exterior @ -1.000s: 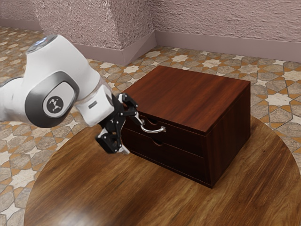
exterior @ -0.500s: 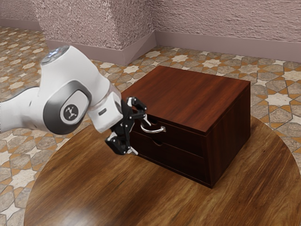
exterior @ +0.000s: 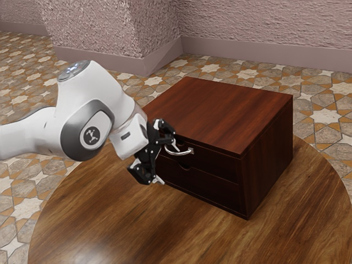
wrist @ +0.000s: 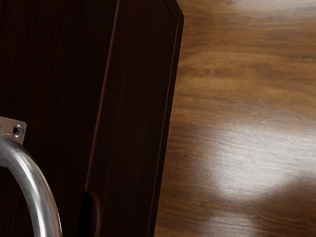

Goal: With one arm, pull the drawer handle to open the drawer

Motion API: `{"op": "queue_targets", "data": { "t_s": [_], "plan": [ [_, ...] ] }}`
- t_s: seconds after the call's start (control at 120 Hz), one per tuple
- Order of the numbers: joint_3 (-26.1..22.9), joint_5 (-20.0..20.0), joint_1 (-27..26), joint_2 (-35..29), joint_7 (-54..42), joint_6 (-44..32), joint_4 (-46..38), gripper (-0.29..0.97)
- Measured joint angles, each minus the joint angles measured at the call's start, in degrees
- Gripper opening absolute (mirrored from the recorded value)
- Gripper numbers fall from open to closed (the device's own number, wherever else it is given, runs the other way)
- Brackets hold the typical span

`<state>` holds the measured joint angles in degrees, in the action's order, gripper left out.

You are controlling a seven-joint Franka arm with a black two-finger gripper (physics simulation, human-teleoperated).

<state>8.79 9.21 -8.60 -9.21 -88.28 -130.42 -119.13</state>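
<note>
**Claw spread wide at the drawer handle, drawer closed**

A white robot arm reaches in from the exterior view's left. Its black gripper (exterior: 163,155) is up against the front of a dark wooden cabinet (exterior: 231,110), which sits on a round wooden table (exterior: 165,231). The claw is spread wide, one finger high and one low. It grips nothing. The curved silver handle (exterior: 180,149) is on the top drawer (exterior: 217,159). The end of the handle nearest the arm lies just beside the upper finger. The drawer front looks flush with the cabinet, so it has not been pulled out.

From the camera on the hand, the handle (wrist: 29,187) arcs close by. Its small screw plate (wrist: 12,129) is fixed to the dark drawer face (wrist: 49,74). Beyond it are the cabinet's corner and the glossy tabletop (wrist: 247,123).

To do this step well, the claw probably needs to move further along the bar, so that both fingers sit above and below its middle rather than its end. Then it can close firmly and pull straight out, square to the drawer front. A grip near the end of the bar, or a slanted pull, could let the rounded metal slip or make the drawer bind.

The lower drawer (exterior: 203,184) sits directly below, and the lower finger hangs close to its front and to the tabletop. Those are the surfaces it could knock as it closes. Behind the table are a patterned tile floor (exterior: 324,115) and a rough pinkish wall (exterior: 264,22), both well apart from the work.
</note>
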Motion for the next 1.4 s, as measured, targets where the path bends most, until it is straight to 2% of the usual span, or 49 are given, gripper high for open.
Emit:
{"op": "queue_targets", "data": {
  "t_s": [0.3, 0.492, 0.742, 0.942, 1.25, 1.4],
  "plan": [
    [0.31, 0.25, -0.09, -0.54, -0.57, -0.24, -0.07, 0.35],
    [0.47, 0.52, -0.02, -2.0, -0.8, -0.29, -1.5, 0.24],
    [0.62, 0.6, -0.02, -5.64, -0.99, -0.44, -4.99, 0.18],
    [0.64, 0.52, -0.04, -7.74, -0.99, -0.75, -7.19, 0.18],
    [0.64, 0.46, 0.34, -11.25, -0.93, -0.81, -10.24, 0.08],
    [0.55, 0.49, 0.43, -12.98, -0.88, -1.11, -11.99, 0.08]
  ]
}}
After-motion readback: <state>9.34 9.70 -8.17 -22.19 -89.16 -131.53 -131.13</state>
